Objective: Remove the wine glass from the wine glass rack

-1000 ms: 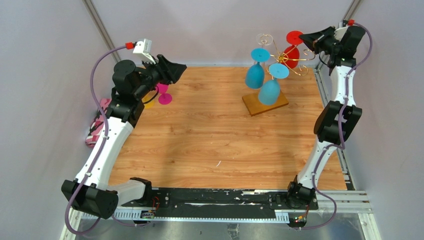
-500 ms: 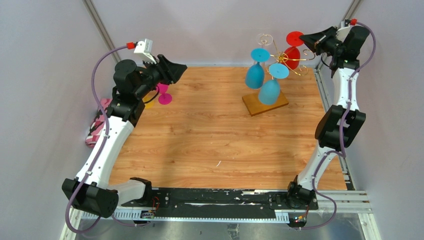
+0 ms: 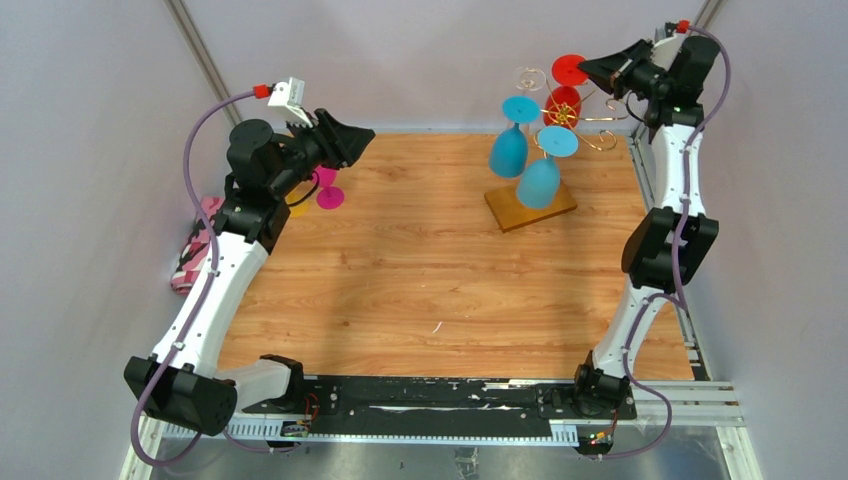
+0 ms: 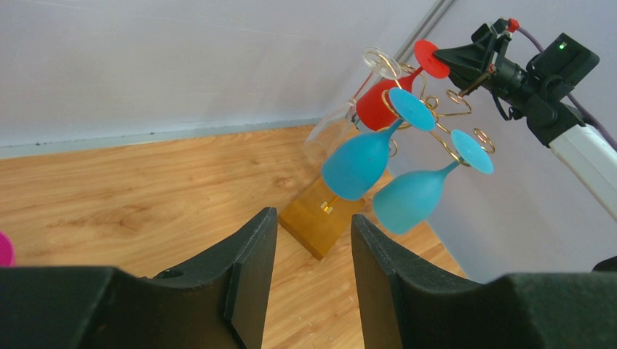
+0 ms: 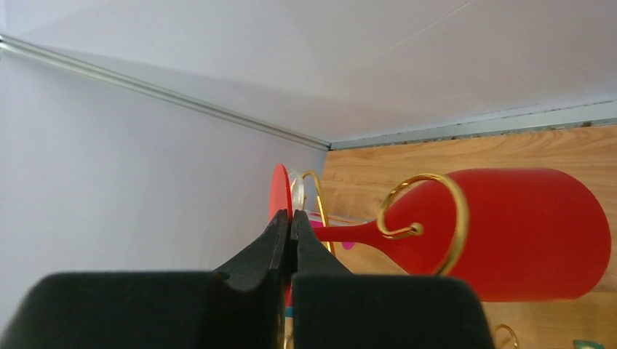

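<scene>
Past the left gripper's parted fingers at six o'clock, the wine glass rack stands toward one o'clock, hanging two blue glasses and a red wine glass whose foot the right gripper pinches.

We see a wooden table. At its far left corner is a magenta glass, partly hidden, with something yellow just beside it. A pink-and-white striped thing lies off its left edge. A small white scrap lies towards its near edge. A blue glass and a second blue glass hang over its far right part.
</scene>
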Tool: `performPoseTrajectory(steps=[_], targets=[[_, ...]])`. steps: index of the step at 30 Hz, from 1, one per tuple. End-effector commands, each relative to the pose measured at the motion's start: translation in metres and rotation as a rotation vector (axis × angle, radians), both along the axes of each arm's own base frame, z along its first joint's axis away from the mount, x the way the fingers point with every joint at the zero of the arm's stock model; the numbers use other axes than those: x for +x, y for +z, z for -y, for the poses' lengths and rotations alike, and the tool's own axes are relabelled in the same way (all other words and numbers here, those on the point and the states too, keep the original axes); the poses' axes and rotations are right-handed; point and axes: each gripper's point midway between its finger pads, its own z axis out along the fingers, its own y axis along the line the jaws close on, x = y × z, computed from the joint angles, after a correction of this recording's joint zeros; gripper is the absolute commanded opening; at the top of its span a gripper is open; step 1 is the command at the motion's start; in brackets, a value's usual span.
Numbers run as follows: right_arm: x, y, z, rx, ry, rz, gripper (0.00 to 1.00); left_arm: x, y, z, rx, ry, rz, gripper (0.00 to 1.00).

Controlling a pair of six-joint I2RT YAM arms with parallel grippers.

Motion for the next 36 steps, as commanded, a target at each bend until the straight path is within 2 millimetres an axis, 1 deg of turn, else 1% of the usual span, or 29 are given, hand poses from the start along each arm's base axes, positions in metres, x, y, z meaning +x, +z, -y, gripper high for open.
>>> performPoseTrajectory(steps=[1,6,8,10,12,14,16,18,20,22,24,25,26,27,29,31,32,33,34,36], targets=[[0.001,-0.001,-0.030,0.003,0.080,-0.015,0.00,0.000,-0.006,0.003,0.010,-0.010,-0.002,0.47],[0.009,-0.008,-0.026,-0.002,0.057,-0.026,0.00,0.001,-0.007,0.003,0.013,-0.009,-0.002,0.47],[0.017,-0.009,-0.021,-0.006,0.019,-0.017,0.00,0.002,-0.007,0.003,0.012,-0.011,-0.001,0.47],[0.027,-0.009,-0.014,-0.009,-0.018,-0.007,0.00,0.002,-0.007,0.004,0.015,-0.013,-0.004,0.47],[0.036,0.000,-0.006,-0.009,-0.045,0.014,0.00,0.002,-0.008,0.003,0.022,-0.010,-0.006,0.47],[0.044,0.002,0.002,0.004,-0.069,0.022,0.00,0.002,-0.009,0.002,0.028,-0.005,-0.008,0.46],[0.051,0.003,0.013,0.011,-0.103,0.039,0.00,0.003,-0.009,0.001,0.032,0.001,-0.006,0.46],[0.055,0.002,0.030,0.008,-0.152,0.040,0.00,0.004,-0.009,0.000,0.033,0.006,-0.005,0.46],[0.058,-0.001,0.050,-0.005,-0.206,0.043,0.00,0.005,-0.009,0.001,0.035,0.006,-0.009,0.45],[0.056,-0.003,0.067,-0.010,-0.241,0.041,0.00,0.006,-0.011,0.001,0.038,0.008,-0.013,0.45],[0.049,-0.001,0.081,-0.025,-0.271,0.054,0.00,0.007,-0.013,-0.002,0.042,0.023,-0.014,0.45],[0.044,-0.006,0.087,-0.036,-0.290,0.053,0.00,0.008,-0.014,-0.003,0.043,0.034,-0.014,0.45],[0.035,0.004,0.092,-0.058,-0.307,0.076,0.00,0.010,-0.016,-0.005,0.044,0.046,-0.017,0.45],[0.029,-0.001,0.096,-0.079,-0.330,0.069,0.00,0.013,-0.018,-0.006,0.046,0.056,-0.023,0.45],[0.010,0.007,0.101,-0.132,-0.366,0.083,0.00,0.017,-0.023,-0.007,0.050,0.068,-0.036,0.45],[-0.013,0.022,0.100,-0.186,-0.398,0.113,0.00,0.022,-0.028,-0.007,0.052,0.078,-0.050,0.45],[-0.025,0.024,0.099,-0.214,-0.417,0.107,0.00,0.025,-0.032,-0.008,0.052,0.085,-0.062,0.45],[-0.038,0.032,0.097,-0.247,-0.441,0.118,0.00,0.028,-0.036,-0.008,0.053,0.091,-0.072,0.45],[-0.057,0.048,0.094,-0.290,-0.467,0.149,0.00,0.030,-0.039,-0.008,0.055,0.094,-0.081,0.45],[-0.085,0.063,0.091,-0.360,-0.514,0.175,0.00,0.034,-0.045,-0.007,0.055,0.093,-0.099,0.45]])
